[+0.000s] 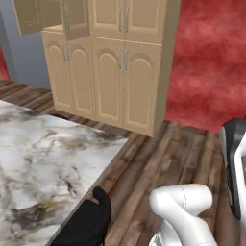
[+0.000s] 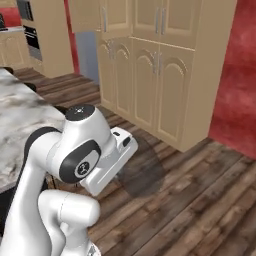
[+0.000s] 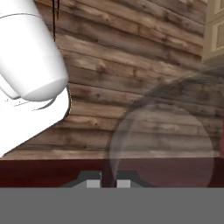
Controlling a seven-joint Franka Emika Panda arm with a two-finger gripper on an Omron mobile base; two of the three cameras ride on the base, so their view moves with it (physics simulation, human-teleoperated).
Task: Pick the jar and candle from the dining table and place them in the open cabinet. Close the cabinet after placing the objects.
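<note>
Pincer (image 3: 105, 181) closed on jar (image 3: 162, 144) — wooden floor (image 1: 158, 158) | cabinet (image 1: 110, 72) ahead

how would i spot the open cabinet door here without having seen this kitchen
Find the tall light-tan cabinet standing against the red wall beyond the marble dining table. Look to its upper left corner: there the open upper door swings outward, a flat panel. Its right neighbour stands open too. The others sit flush and shut; the lower ones have arched panels.

White arm (image 2: 75, 150) of smooth rounded segments — dark grey joint rings and caps — ending in a boxy white hand (image 2: 110, 160).
</note>
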